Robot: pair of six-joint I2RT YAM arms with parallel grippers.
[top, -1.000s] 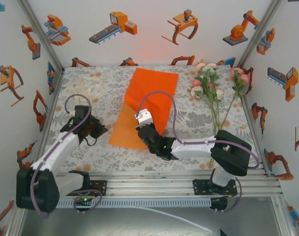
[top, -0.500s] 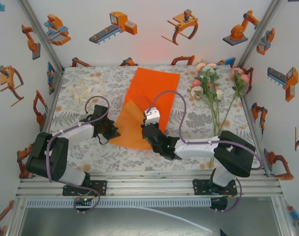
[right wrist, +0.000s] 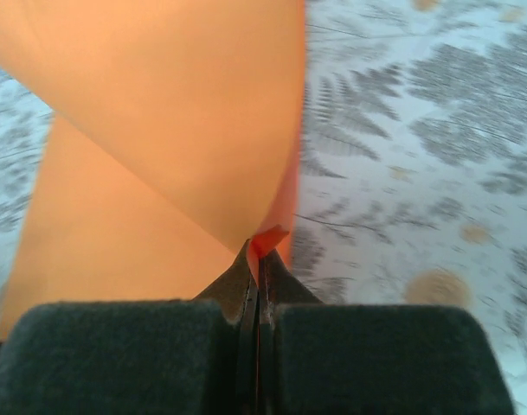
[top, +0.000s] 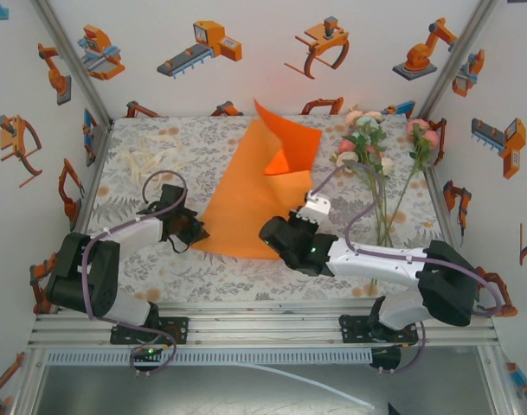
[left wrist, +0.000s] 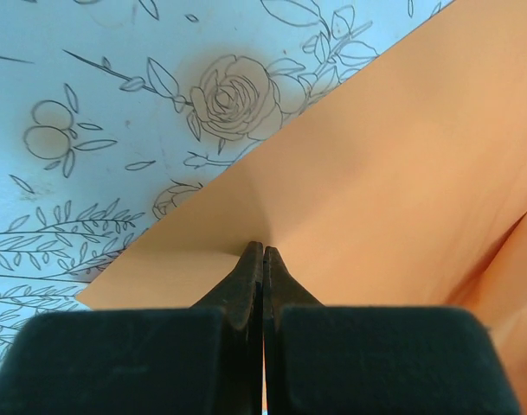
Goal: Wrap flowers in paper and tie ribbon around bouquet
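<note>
- Orange is the colour in both my tools: the large, plain bright-orange paper [top: 246, 203] lies on the grey leaf-print tablecloth [top: 142, 186] in the middle of the worktop, running from near left to far right.
- My left tool [top: 196, 233] sits low on the cloth at the sheet's near left corner.
- In the left wrist view, that tool [left wrist: 263, 259] is clenched. Its two black tips are pressed together on the edge of the paper [left wrist: 393, 164] just beside the corner. The sheet lies flat beyond them, with printed cloth [left wrist: 90, 104] to the left.
- My right tool [top: 272, 235] is at the sheet's near right edge.
- In the right wrist view, it [right wrist: 259, 259] is clenched as well, with a small bit of orange edge pinched between the tips. The paper [right wrist: 176, 112] rises away from them in a curved fold, and the cloth [right wrist: 419, 130] is to the right.
- From above, the sheet's far right corner stands up off the cloth and folds over, showing a darker, shaded face.
- A small bunch of artificial pink, peach and white roses [top: 367, 147] with green leaves lies at the far right of the worktop. The heads point toward the back wall and the thin green stems run toward me. It lies apart from the paper, and neither tool touches it.
- A long, narrow cream-white ribbon [top: 151, 156] lies loose at the far left, pale against the cloth and well apart from the paper.
</note>
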